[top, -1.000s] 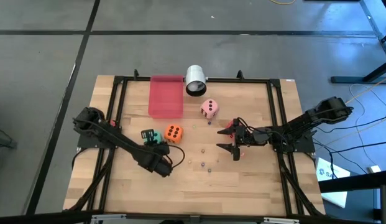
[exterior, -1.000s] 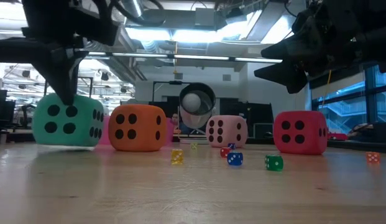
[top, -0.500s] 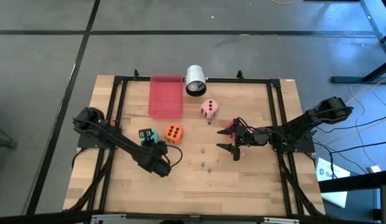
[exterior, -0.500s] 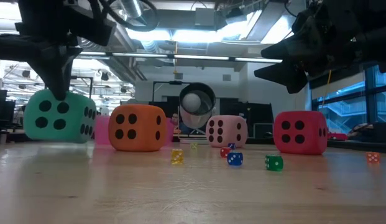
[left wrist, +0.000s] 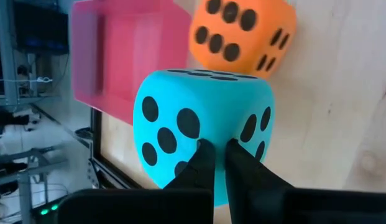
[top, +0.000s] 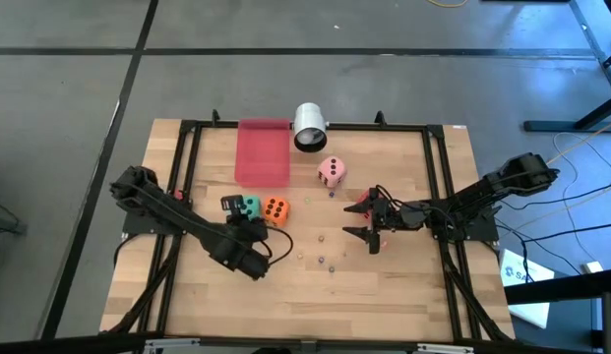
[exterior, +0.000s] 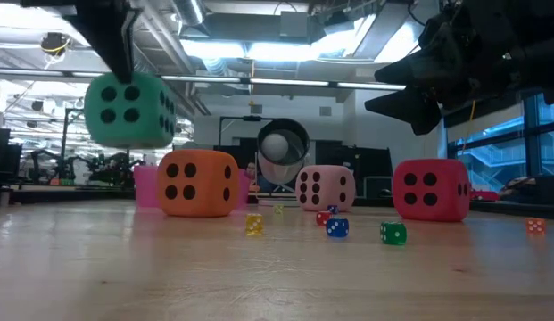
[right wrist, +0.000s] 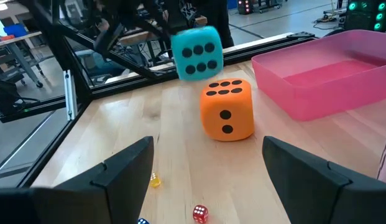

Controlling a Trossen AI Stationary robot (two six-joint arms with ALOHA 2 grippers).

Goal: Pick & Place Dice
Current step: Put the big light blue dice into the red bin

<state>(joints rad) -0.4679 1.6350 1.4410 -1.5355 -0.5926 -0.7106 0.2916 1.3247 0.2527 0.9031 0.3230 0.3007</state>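
Table (top: 403, 285): your wooden work surface carries everything here, with a dark frame along its edges.
Pink tray (top: 262, 150): you see it at the far side of the table, just beside the white cylinder (top: 309, 126) lying with its open end toward the low camera.
Left arm: it reaches in from your robot's left side, with the left gripper (left wrist: 214, 163) clenched on the green die (exterior: 129, 109).
Green die: you can see it lifted clear off the table in the low view, hanging above and just to the side of the orange die (exterior: 198, 183); in the left wrist view the 2 fingers pinch into its soft face.
Right arm: it waits over the right half of the table, and the right gripper (top: 369, 222) has its fingers spread wide with nothing between them, near the red die (exterior: 431, 189).
Orange die: it sits on the wood close to the near end of the pink tray, with 4 pips facing the low camera.
Red die: it rests on the table beneath the right gripper, mostly hidden from above.
Pink die (top: 332, 171): it stands alone on the table, near the cylinder's mouth, apart from the others.
Small dice (exterior: 337, 227): several tiny coloured ones lie scattered on the wood between the 2 grippers.
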